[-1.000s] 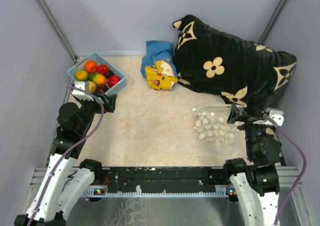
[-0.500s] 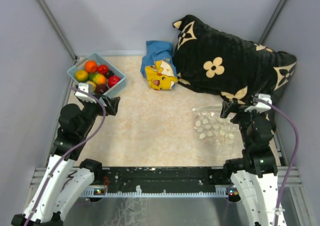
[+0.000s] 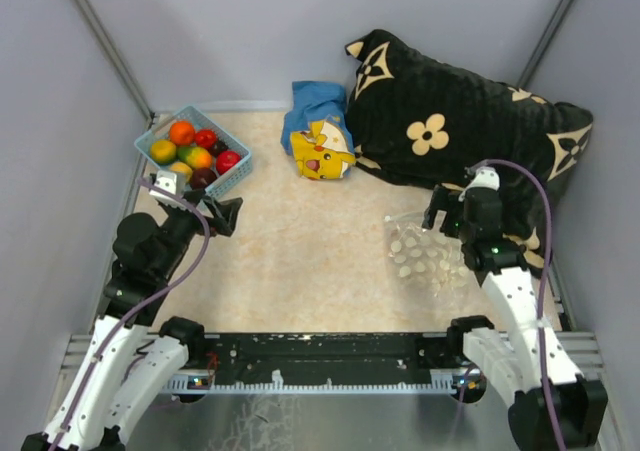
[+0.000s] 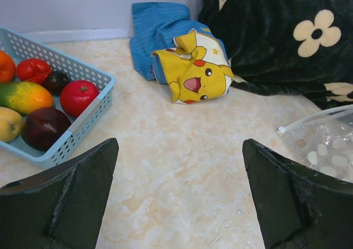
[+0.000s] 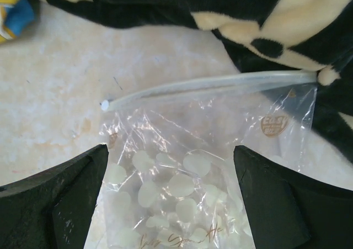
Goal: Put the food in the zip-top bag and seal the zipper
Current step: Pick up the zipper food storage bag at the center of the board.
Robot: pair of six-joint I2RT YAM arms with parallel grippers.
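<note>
The food (image 3: 195, 151), round toy fruits in red, orange, yellow, green and dark purple, lies in a light blue basket (image 3: 241, 164) at the far left; a red fruit (image 4: 79, 96) shows in the left wrist view. My left gripper (image 3: 220, 214) hangs open just in front of the basket, by its near right corner, over bare table (image 4: 180, 149). The zip-top bag (image 3: 430, 256) lies flat at the right, clear with pale oval spots (image 5: 187, 177). Its zipper (image 5: 215, 86) runs along the far edge. My right gripper (image 3: 448, 218) is open above the bag (image 5: 171, 149), holding nothing.
A large black pillow (image 3: 460, 131) with cream flowers fills the back right, touching the bag's far edge. A yellow cartoon plush (image 3: 322, 151) on a blue cloth (image 3: 315, 101) lies at the back centre. Grey walls enclose the table.
My right arm has swung forward and left, bringing its gripper over the bag's zipper edge. My left gripper has edged slightly right. Both stay open.
</note>
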